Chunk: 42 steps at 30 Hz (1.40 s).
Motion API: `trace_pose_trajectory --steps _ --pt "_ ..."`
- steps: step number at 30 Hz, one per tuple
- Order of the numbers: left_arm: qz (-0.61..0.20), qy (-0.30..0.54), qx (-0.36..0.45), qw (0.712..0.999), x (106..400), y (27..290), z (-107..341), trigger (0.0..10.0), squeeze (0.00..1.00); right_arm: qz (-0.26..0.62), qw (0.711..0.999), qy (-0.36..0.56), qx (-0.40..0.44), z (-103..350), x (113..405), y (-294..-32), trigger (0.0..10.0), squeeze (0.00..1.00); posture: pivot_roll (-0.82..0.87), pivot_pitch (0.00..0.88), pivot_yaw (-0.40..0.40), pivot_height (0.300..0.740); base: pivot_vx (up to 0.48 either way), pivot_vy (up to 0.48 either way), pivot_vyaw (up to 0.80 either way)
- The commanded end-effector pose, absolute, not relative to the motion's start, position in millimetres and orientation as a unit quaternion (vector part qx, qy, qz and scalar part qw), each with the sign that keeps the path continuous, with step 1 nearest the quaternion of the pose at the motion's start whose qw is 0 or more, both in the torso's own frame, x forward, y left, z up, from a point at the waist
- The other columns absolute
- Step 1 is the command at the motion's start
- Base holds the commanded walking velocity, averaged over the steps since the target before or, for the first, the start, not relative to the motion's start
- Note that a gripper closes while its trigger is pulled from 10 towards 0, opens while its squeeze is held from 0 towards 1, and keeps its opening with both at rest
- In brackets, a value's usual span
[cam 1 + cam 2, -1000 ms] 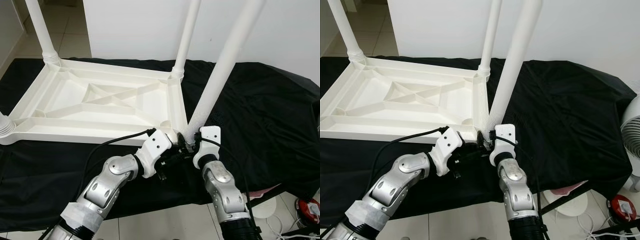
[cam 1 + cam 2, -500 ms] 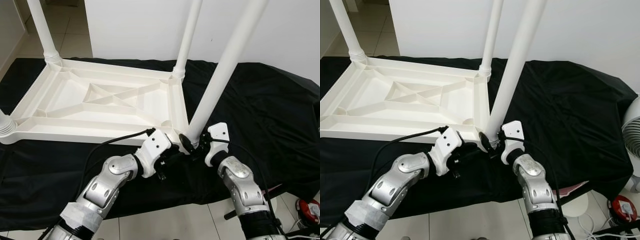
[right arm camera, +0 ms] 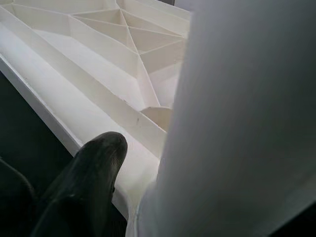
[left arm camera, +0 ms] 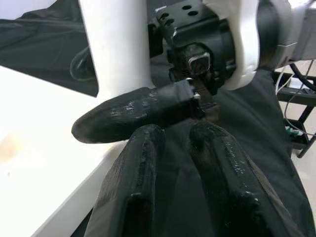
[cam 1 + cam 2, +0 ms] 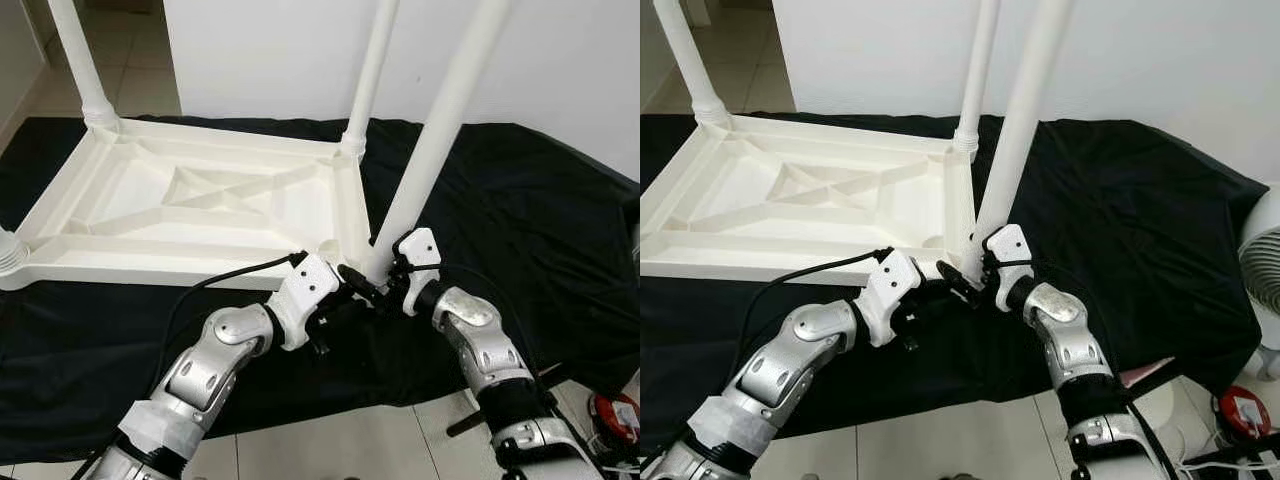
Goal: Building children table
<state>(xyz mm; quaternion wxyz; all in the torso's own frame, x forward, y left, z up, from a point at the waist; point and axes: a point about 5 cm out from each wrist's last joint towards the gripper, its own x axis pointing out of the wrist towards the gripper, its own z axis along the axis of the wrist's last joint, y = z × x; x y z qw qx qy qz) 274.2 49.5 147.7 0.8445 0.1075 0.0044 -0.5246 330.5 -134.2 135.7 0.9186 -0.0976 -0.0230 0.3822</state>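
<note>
1. Your two head views look forward and down from above at the upturned white table [image 5: 200,200] on the black cloth [image 5: 520,220], both arms coming in from the bottom edge. The two eyes share the same scene, the right one slightly offset sideways.
2. Your left wrist view looks along the left gripper [image 4: 175,143] from very close, facing the near table leg [image 4: 116,44] and the right gripper [image 4: 212,44] just past it.
3. Your right wrist view sits right against the same leg [image 3: 237,123], facing across the table's ribbed underside, one black finger [image 3: 94,173] in front.
4. All views share that near corner, where the leg meets the table.
</note>
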Motion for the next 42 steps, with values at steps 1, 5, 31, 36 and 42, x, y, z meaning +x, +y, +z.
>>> trace_pose_trajectory --steps 1,5,31,36,42 --pt "-0.532 0.007 0.107 0.84 274.1 49.1 146.7 10.0 0.0 0.398 0.912 0.002 -0.102 125.9 329.2 -132.4 0.0 0.0 0.06 0.038 -0.097 0.74 0.0 0.0 0.0" --pt "-0.529 0.008 0.108 0.841 273.5 51.3 146.5 10.0 0.0 0.406 0.909 0.017 -0.098 118.9 329.3 -135.2 0.0 0.0 0.07 0.037 -0.1 0.74 0.0 0.0 0.0" --pt "-0.532 0.016 0.109 0.839 274.9 51.2 141.2 10.0 0.0 0.227 0.972 -0.001 -0.061 113.8 330.1 -137.2 10.0 0.0 0.05 0.037 -0.093 0.74 0.0 0.0 0.0" --pt "-0.533 0.015 0.106 0.84 274.8 49.8 141.5 10.0 0.0 0.121 0.992 0.011 -0.019 111.6 322.7 -130.4 10.0 0.0 0.06 0.033 -0.096 0.74 0.0 0.0 0.0" --pt "-0.534 0.015 0.107 0.838 275.2 50.0 140.5 10.0 0.0 0.008 0.999 0.037 -0.024 105.3 312.5 -128.5 10.0 0.0 0.05 0.032 -0.097 0.74 0.0 0.0 0.0"
